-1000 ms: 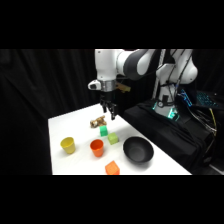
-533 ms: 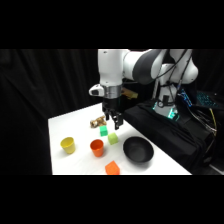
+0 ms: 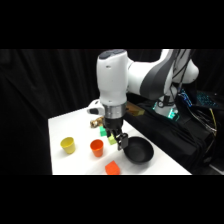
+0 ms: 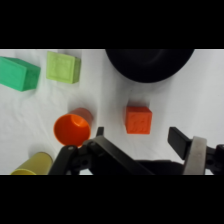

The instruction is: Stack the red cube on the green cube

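You see gripper (image 4: 145, 142) fingers apart, empty, above red cube (image 4: 138, 119); green cube (image 4: 19, 73) well apart. No readable writing.

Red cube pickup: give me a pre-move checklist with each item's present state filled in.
1. Gripper open: ok, its fingers stand apart in the wrist view.
2. Red cube free to grasp: ok, it sits alone on the table, nothing touching it.
3. Gripper lined up over the red cube: cannot tell, the cube shows ahead of the fingers, not between them.
4. Neighbours clear of the cube: ok, the orange-red cup and the black bowl stand apart from it.
5. Green cube top free for stacking: ok, nothing on it; the yellow-green cube lies beside it.
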